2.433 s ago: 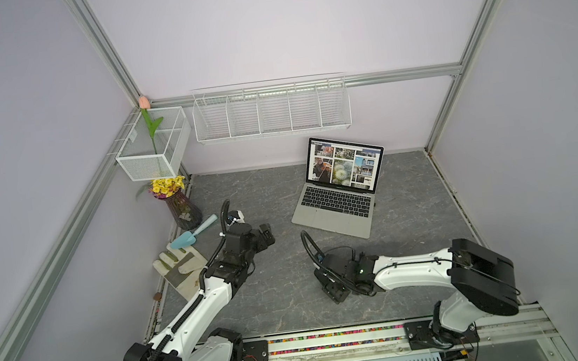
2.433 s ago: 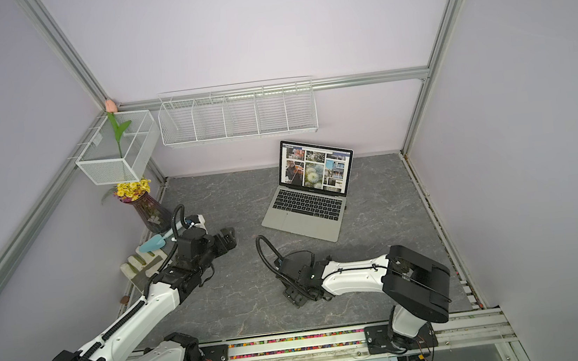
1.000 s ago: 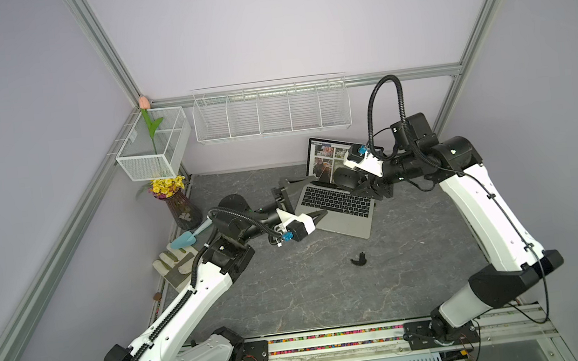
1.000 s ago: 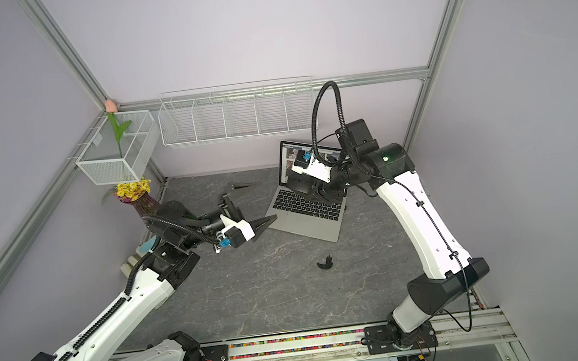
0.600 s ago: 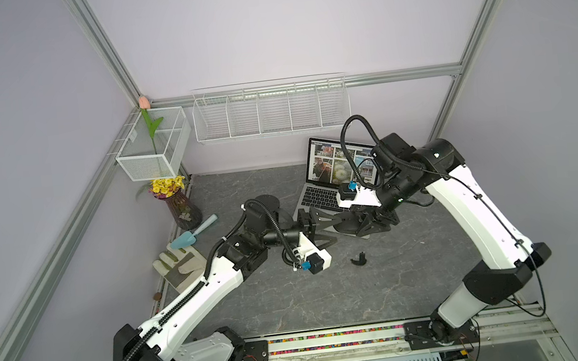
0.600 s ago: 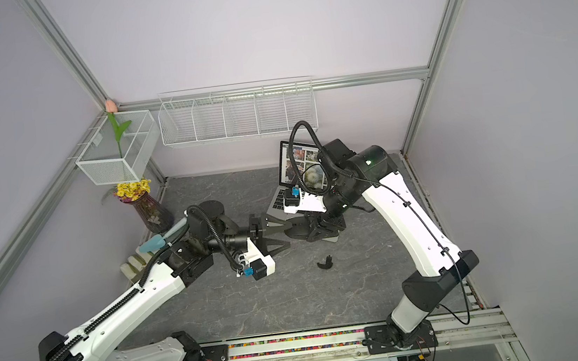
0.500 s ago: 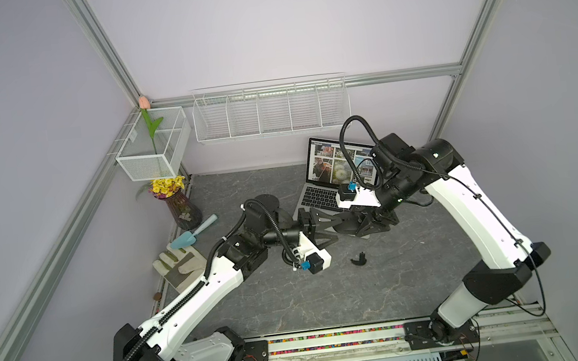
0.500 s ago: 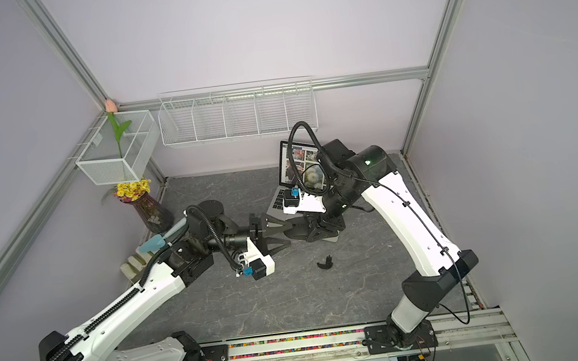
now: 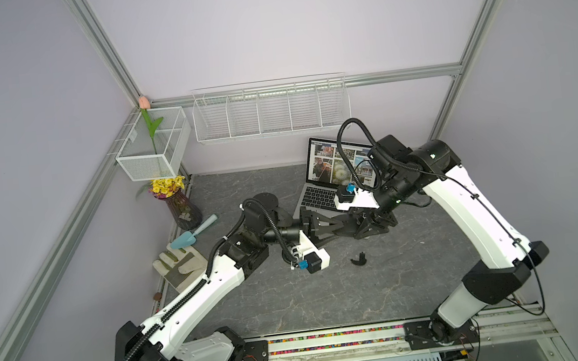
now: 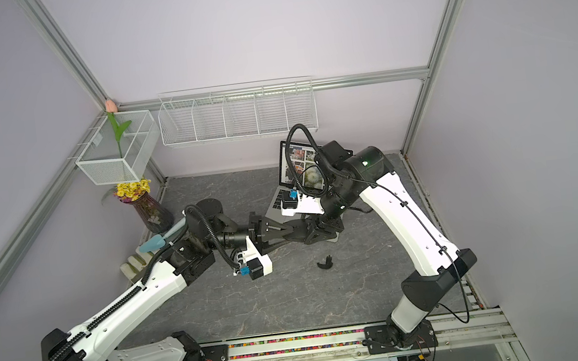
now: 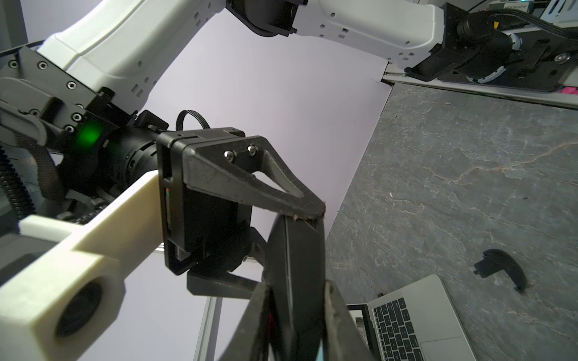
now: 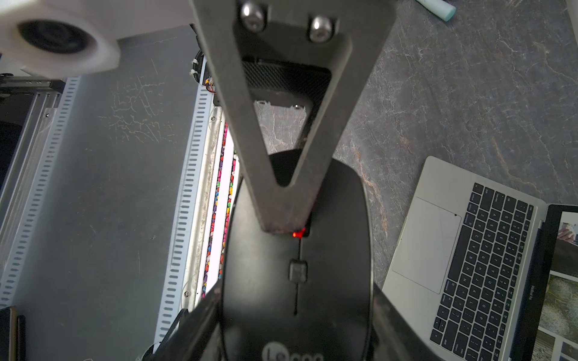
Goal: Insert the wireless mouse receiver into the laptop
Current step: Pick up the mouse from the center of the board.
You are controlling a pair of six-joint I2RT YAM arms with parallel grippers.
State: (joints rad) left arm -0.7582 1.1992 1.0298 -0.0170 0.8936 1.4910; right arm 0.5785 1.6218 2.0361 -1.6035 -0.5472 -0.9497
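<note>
Grey tabletop (image 9: 365, 290): right gripper (image 12: 297, 284) clamps mouse (image 12: 266, 265), 6 o'clock of laptop (image 9: 318, 198). Left gripper (image 11: 297, 290) narrow across it, hold unclear. Pull hidden receiver straight.

Lilac walls (image 9: 264, 26), aluminium frame posts (image 9: 103, 47), grey marbled floor (image 9: 328, 294), white wire shelf (image 9: 271, 117).

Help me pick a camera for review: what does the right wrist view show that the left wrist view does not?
Only right wrist: the mouse's broad face with its logo, a teal handle, the left wrist camera. Only left wrist: the black cover lying loose, the right wrist camera, the right arm. Both: mouse, laptop, table, left tool and right tool at the mouse.
</note>
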